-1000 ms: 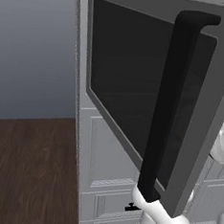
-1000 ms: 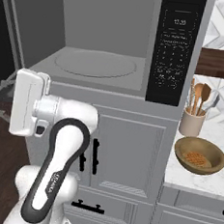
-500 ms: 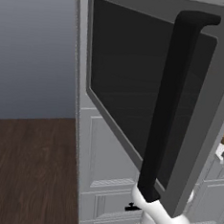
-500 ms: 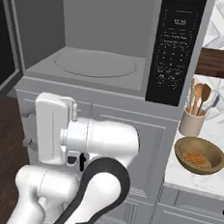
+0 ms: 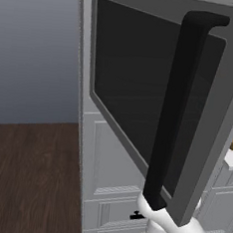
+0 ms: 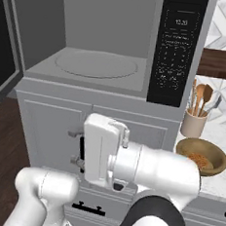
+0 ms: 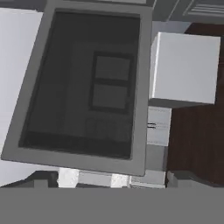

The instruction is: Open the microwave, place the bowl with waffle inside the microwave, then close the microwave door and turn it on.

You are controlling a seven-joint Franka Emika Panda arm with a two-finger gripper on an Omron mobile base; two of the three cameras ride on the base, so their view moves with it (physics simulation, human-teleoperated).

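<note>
In the left base view the microwave door [image 5: 155,99] stands swung wide toward the camera, its thick black handle [image 5: 176,113] running down the near edge. The opening step looks done; the step in hand is, I judge, the reach for the bowl.

In the right base view the microwave [image 6: 107,41] shows its open cavity with the round turntable [image 6: 96,64] bare. The bowl [image 6: 202,157], with tan waffle in it, sits on the counter [image 6: 220,140] beside the utensil cup [image 6: 194,124], below the control panel [image 6: 179,48]. The arm is folded low in front of the cabinets, and the fingers are not clear to me here. The bowl looks well off from the hand, to the robot's right.

In the hand view the fingers point at the inner face of the open door [image 7: 87,87], with dark floor [image 7: 197,140] to one side. The tips themselves are not plain to see; by all signs they stand fully apart with nothing between them.

To do this well, swing the wrist away from the door first so nothing knocks it, then come down over the bowl's near rim. Keep the fingers wide until one is inside the rim and one outside. Keep clear of the utensil cup, which stands just beside the bowl. Lift level so the waffle stays put.
</note>
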